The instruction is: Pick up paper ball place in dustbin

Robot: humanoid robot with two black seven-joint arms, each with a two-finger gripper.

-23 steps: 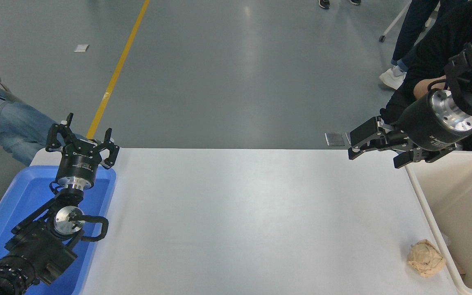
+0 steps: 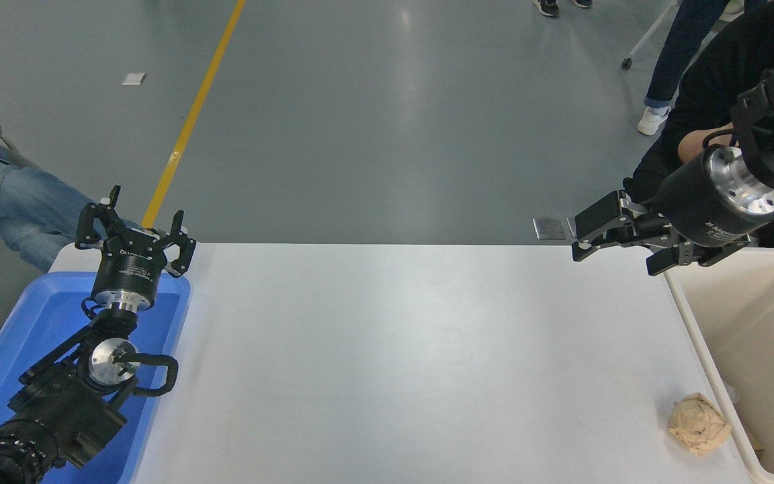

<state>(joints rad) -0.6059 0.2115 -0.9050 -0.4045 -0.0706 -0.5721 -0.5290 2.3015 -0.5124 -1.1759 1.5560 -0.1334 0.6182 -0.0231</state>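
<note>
The paper ball, a wrinkly tan wad, lies on the white table near its front right corner, close beside the dustbin's left wall. The dustbin is a cream-beige tub at the table's right edge. My right gripper is open and empty, held above the table's far right edge by the dustbin's far left corner, well beyond the ball. My left gripper is open and parked over the blue tray at the lower left.
A bright blue shallow tray sits at the table's left end under my left arm. A person in black sits behind the dustbin at the far right. Another person's jeans-clad leg is at the far left.
</note>
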